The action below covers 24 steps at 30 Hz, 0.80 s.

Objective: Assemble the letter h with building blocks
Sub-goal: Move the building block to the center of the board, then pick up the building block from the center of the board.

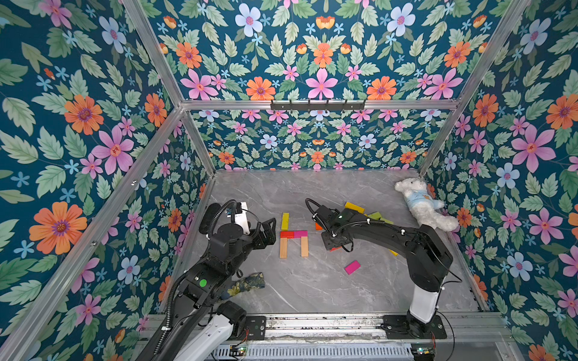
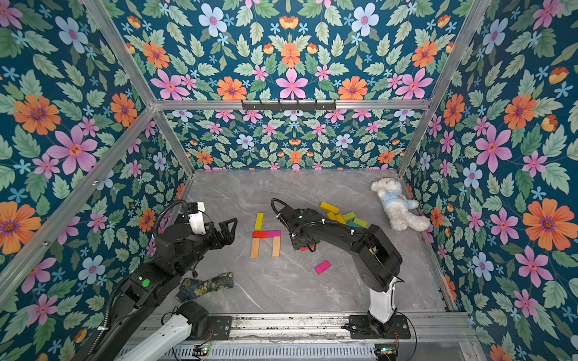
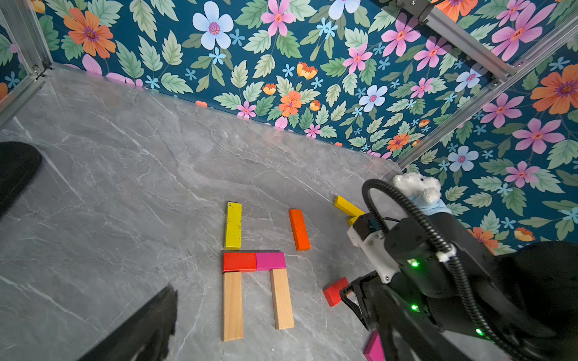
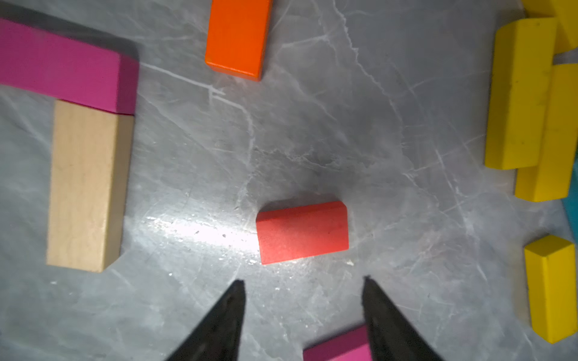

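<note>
R gripper point(image 4: 302, 281) hangs low over the grey table point(image 1: 312, 290), jaws apart w/ nothing btw them. A loose red plank point(image 4: 301, 233) lies just ahead of the tips, not touched. L gripper point(image 1: 267, 233) hovers beside the letter, jaws spread wide, empty.

Letter, mid-table: yellow plank point(image 3: 233, 225) as the tall stem. A red bar plank point(image 3: 239, 262) and pink plank point(image 3: 271, 261) lie end to end as the crossbar. A plain-wood plank point(image 3: 232, 306) and a second plain-wood plank point(image 3: 282, 298) make the legs, all set close together.

Orange plank point(image 3: 299, 229) lies apart, near the R arm. Another pink plank point(image 1: 352, 267) sits alone, nearer the arm bases. Yellow and green planks point(image 1: 355, 207) are heaped behind the R arm. Plush bear point(image 1: 422, 203) by the wall.
</note>
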Each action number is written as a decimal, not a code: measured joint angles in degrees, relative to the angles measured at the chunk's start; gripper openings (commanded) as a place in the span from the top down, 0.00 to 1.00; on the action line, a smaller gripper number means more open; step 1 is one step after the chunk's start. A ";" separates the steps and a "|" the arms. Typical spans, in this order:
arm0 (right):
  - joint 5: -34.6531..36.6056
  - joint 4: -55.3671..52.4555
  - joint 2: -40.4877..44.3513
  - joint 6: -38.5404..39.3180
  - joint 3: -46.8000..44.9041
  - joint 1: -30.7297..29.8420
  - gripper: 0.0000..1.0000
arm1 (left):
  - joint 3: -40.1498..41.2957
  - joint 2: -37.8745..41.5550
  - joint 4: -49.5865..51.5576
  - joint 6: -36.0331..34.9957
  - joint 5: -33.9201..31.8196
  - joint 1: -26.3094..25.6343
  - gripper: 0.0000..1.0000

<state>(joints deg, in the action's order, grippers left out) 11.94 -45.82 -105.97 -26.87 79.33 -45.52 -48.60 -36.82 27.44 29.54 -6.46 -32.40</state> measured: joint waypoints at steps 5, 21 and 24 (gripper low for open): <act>-4.98 1.07 -2.78 1.60 0.63 2.82 0.20 | -0.57 0.31 0.07 -0.59 -0.17 0.00 0.00; -9.86 4.11 -6.21 3.04 -1.92 5.27 0.30 | -0.94 1.03 0.24 -1.20 -1.20 0.00 0.00; -10.12 4.90 -6.38 3.04 -2.54 5.22 0.41 | -0.98 1.01 0.24 -1.20 -1.22 0.00 0.00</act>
<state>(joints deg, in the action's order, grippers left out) 1.83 -40.93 -112.36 -23.83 76.79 -40.29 -49.58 -35.81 27.68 28.34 -7.68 -32.40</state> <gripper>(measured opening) 0.649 0.996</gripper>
